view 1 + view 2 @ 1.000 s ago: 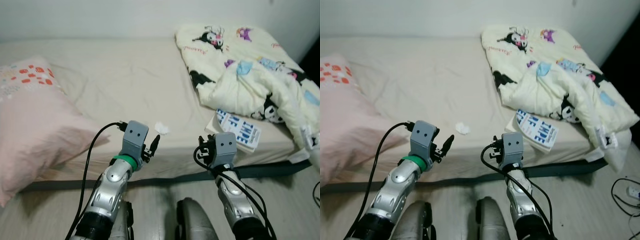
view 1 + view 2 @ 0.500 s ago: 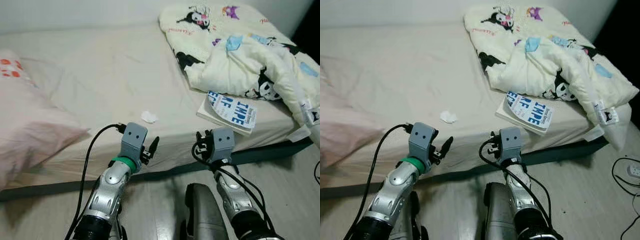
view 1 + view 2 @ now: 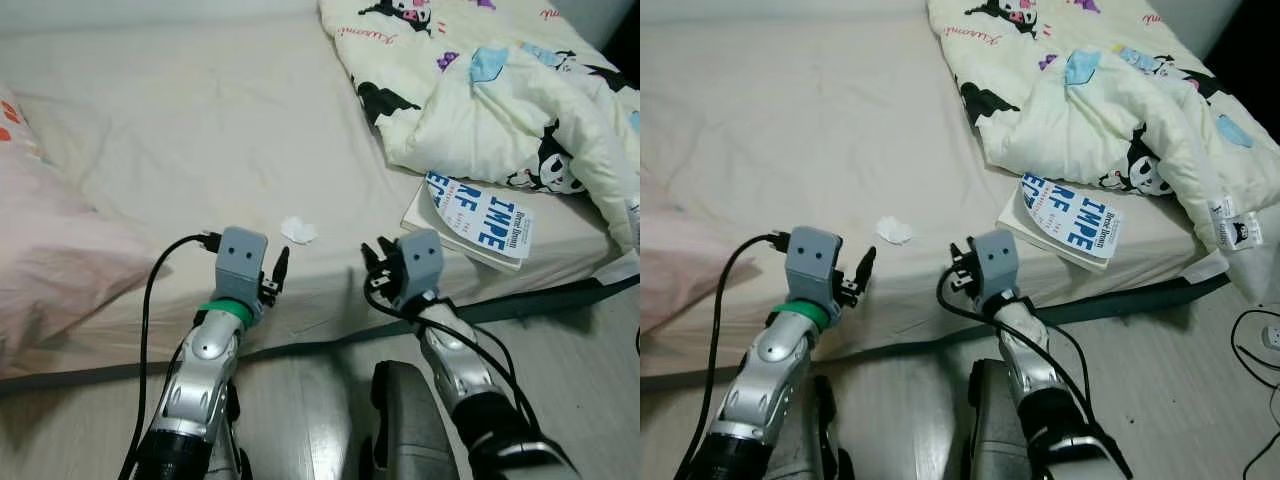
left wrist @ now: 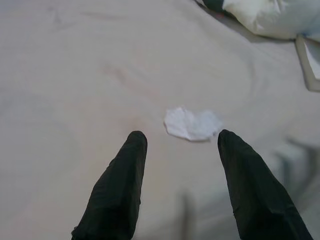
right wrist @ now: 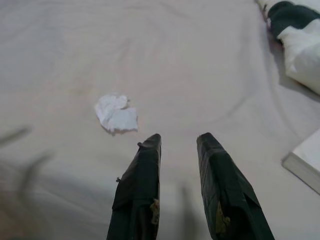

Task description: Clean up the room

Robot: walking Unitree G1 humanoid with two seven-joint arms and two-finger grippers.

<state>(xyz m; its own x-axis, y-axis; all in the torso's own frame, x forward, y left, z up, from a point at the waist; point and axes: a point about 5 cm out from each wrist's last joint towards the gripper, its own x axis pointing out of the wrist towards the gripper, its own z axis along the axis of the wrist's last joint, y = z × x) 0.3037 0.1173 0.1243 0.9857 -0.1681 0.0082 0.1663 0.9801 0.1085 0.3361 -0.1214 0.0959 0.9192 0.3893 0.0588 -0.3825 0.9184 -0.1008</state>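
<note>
crumpled tissue (image 3: 299, 230) on bed (image 3: 200, 130), close to near edge, about mid-length, apart from book (image 3: 474, 220) and blanket (image 3: 500, 90) toward right end. left gripper (image 4: 181, 145) wide, aimed at tissue — wad sits just beyond fingertips, slightly toward robot's right. right gripper (image 5: 178, 142) narrow, holding nothing, tissue off to its left. left arm nearer; likely short forward reach. wad roundish, no clear long axis.

Silver arms, grey wrist boxes, black cables, seemingly green left collar.
</note>
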